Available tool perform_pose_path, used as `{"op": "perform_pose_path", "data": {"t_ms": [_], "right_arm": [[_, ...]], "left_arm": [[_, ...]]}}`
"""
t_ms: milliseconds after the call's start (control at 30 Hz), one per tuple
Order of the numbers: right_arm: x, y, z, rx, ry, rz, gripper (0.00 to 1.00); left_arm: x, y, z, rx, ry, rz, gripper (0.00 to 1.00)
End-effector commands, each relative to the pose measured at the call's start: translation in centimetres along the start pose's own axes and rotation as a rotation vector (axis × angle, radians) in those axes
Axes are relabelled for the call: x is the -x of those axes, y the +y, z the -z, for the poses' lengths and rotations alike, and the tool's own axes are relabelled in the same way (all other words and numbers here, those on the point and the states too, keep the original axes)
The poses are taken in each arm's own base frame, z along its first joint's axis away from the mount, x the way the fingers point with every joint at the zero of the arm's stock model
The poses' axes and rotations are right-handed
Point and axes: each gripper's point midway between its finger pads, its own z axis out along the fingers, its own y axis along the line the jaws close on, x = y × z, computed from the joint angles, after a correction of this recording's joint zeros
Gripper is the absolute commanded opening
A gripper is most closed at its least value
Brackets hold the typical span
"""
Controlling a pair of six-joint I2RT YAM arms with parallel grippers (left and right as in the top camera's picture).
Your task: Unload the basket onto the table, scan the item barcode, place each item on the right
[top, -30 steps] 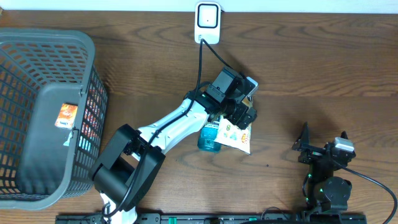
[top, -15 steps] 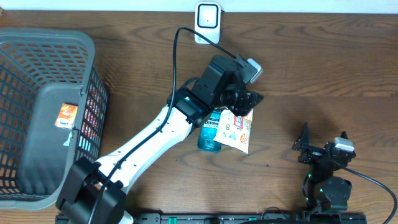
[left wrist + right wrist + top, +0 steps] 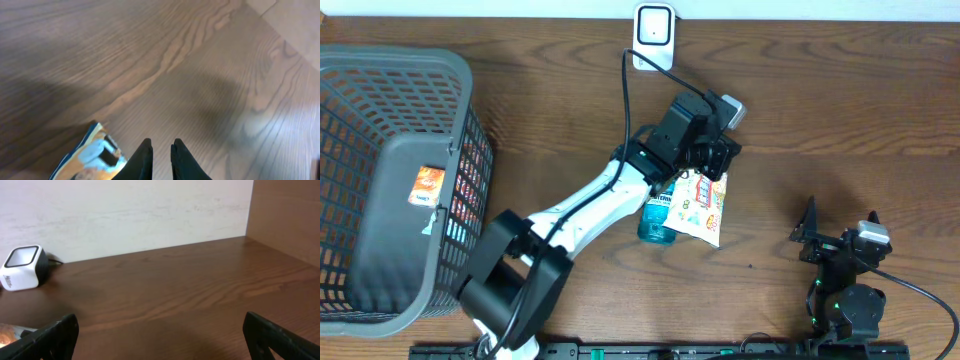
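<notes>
The right end effector [image 3: 160, 322] sits nearest, fingers spread wide with nothing between them. Farther out on the table [image 3: 840, 120], the snack packet [image 3: 701, 207] lies flat beside a blue bottle [image 3: 657, 218]. The left end effector [image 3: 159, 150] is well above the packet, fingers drawn almost together. They are not nipping the wrapper. Confirm a firm pinch before lifting, then turn the barcode face toward the white scanner [image 3: 653, 30] at the far edge.
</notes>
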Motion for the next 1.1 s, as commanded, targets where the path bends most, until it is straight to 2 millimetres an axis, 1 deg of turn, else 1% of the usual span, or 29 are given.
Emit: {"op": "perform_pose_path", "data": {"t_ms": [0,67,167,200,300,367,433,467,533,567,633,700,767,833,933,1000,1033,1067], "right_arm": [[0.0,-0.2,0.0,-0.007,0.001,0.010,0.99],[0.0,-0.2,0.0,-0.007,0.001,0.010,0.99],[0.0,-0.2,0.0,-0.007,0.000,0.009,0.99],[0.0,-0.2,0.0,-0.007,0.001,0.010,0.99],[-0.1,-0.2,0.0,-0.007,0.001,0.010,0.99],[0.0,-0.2,0.0,-0.007,0.001,0.010,0.99],[-0.1,-0.2,0.0,-0.007,0.001,0.010,0.99],[0.0,-0.2,0.0,-0.007,0.000,0.009,0.99],[0.0,-0.2,0.0,-0.007,0.001,0.010,0.99],[0.0,-0.2,0.0,-0.007,0.001,0.010,0.99],[0.0,-0.2,0.0,-0.007,0.001,0.010,0.99],[0.0,-0.2,0.0,-0.007,0.001,0.010,0.99],[0.0,-0.2,0.0,-0.007,0.000,0.009,0.99],[-0.1,-0.2,0.0,-0.007,0.001,0.010,0.99],[0.0,-0.2,0.0,-0.007,0.001,0.010,0.99],[0.0,-0.2,0.0,-0.007,0.001,0.010,0.99],[0.0,-0.2,0.0,-0.007,0.001,0.010,0.99],[0.0,-0.2,0.0,-0.007,0.001,0.010,0.99]], "left_arm": [[0.6,0.0,-0.9,-0.028,-0.023,0.071,0.15],[0.3,0.7,-1.5,-0.007,-0.025,0.100,0.15],[-0.9,3.3,-2.4,0.112,-0.022,0.193,0.15],[-1.2,3.9,-2.7,0.136,-0.020,0.221,0.15],[-3.2,4.9,-3.7,0.162,0.025,0.331,0.15],[-5.1,5.5,-3.9,0.192,0.080,0.394,0.08],[-7.2,6.9,-3.3,0.293,0.136,0.447,0.08],[-8.3,8.0,-2.7,0.367,0.161,0.470,0.08],[-10.1,9.5,-1.6,0.480,0.206,0.505,0.08],[-10.8,9.8,-1.1,0.516,0.227,0.520,0.08],[-12.1,10.0,-0.5,0.549,0.270,0.546,0.08],[-12.5,9.9,-0.4,0.555,0.290,0.549,0.08],[-12.3,9.7,-0.4,0.550,0.284,0.548,0.08],[-11.4,9.4,-0.2,0.540,0.266,0.541,0.08],[-8.1,8.4,0.6,0.502,0.205,0.487,0.09],[-5.1,7.4,1.5,0.470,0.150,0.426,0.16],[-3.6,7.0,2.1,0.461,0.118,0.402,0.17],[-2.3,6.7,2.7,0.456,0.089,0.385,0.23]]}}
